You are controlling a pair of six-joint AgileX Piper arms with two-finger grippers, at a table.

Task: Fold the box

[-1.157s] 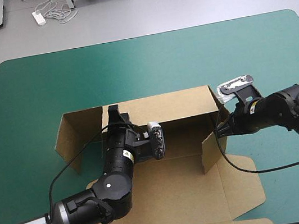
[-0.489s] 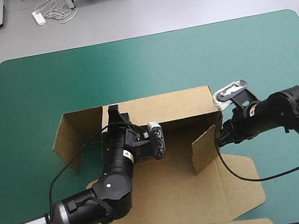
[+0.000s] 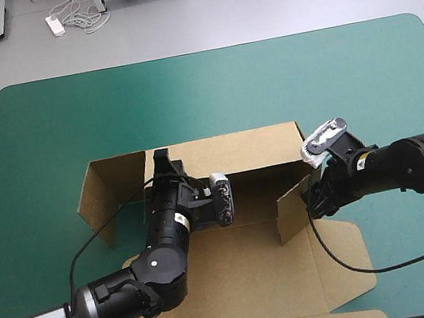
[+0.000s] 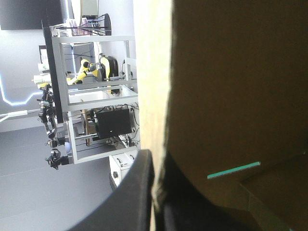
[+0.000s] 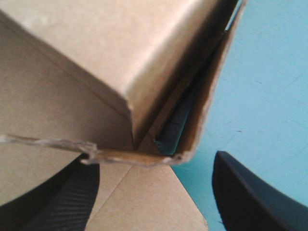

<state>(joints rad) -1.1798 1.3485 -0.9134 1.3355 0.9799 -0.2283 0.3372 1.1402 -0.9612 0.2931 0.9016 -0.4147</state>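
Box (image 3: 250, 274) of brown board lies open on the teal-green worktop (image 3: 210, 95), near the middle and close to the front edge. Its back wall (image 3: 243, 150) stands up. The left jaws are pinched tight on the top of that wall. The right jaws are wide apart, with a corner of the right side flap (image 3: 291, 212) between them.

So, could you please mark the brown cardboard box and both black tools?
brown cardboard box (image 3: 246, 270): high view, flat panel.
left black tool (image 4: 155, 158): left wrist view, between fingertips.
right black tool (image 5: 155, 161): right wrist view, between fingertips.
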